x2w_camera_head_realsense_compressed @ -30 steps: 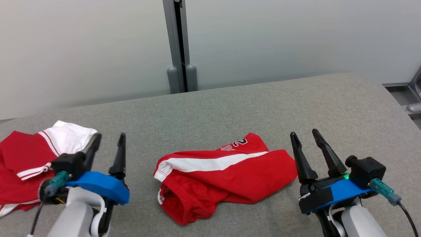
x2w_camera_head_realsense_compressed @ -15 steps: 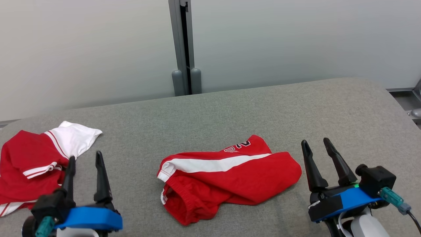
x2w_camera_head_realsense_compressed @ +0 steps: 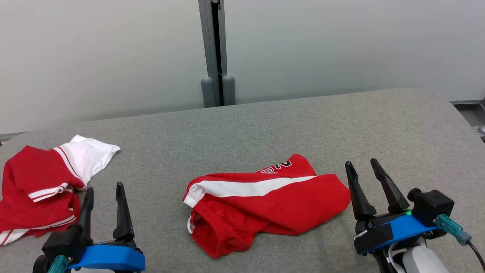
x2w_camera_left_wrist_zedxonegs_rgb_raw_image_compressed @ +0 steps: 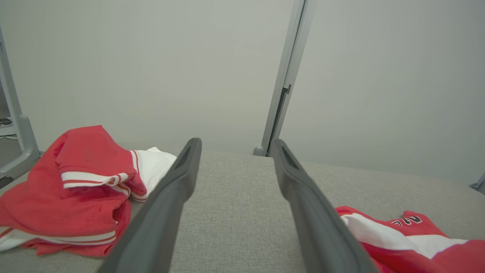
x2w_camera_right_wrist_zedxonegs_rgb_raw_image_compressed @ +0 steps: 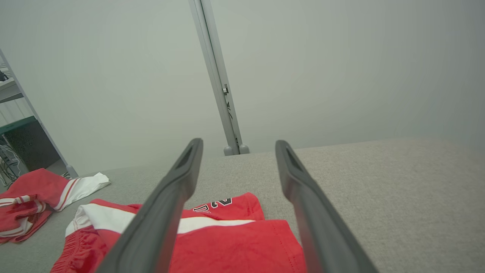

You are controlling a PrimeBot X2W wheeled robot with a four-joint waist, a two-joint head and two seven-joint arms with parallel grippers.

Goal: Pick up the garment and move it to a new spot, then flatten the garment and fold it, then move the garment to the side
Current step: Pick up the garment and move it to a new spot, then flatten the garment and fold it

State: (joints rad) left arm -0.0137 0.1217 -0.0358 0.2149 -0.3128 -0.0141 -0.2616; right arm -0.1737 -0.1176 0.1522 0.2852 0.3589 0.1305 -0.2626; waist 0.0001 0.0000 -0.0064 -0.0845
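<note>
A red garment (x2w_camera_head_realsense_compressed: 273,206) with a white stripe and a printed number lies crumpled in the middle of the grey padded table (x2w_camera_head_realsense_compressed: 265,129). It also appears in the left wrist view (x2w_camera_left_wrist_zedxonegs_rgb_raw_image_compressed: 416,242) and the right wrist view (x2w_camera_right_wrist_zedxonegs_rgb_raw_image_compressed: 235,242). My left gripper (x2w_camera_head_realsense_compressed: 104,187) hovers open near the front left, well left of the garment, with nothing between its fingers (x2w_camera_left_wrist_zedxonegs_rgb_raw_image_compressed: 235,141). Just off the garment's right end, my right gripper (x2w_camera_head_realsense_compressed: 360,162) is open and empty too (x2w_camera_right_wrist_zedxonegs_rgb_raw_image_compressed: 238,141).
A second red and white garment (x2w_camera_head_realsense_compressed: 38,189) lies bunched at the table's left end (x2w_camera_left_wrist_zedxonegs_rgb_raw_image_compressed: 75,182), just beyond my left gripper. A grey post (x2w_camera_head_realsense_compressed: 216,53) stands against the pale wall behind the table. The table's right corner is rounded.
My left gripper has drawn back toward the near edge, away from the left heap of cloth. The head view has shifted slightly. The right gripper and the middle garment stay put.
</note>
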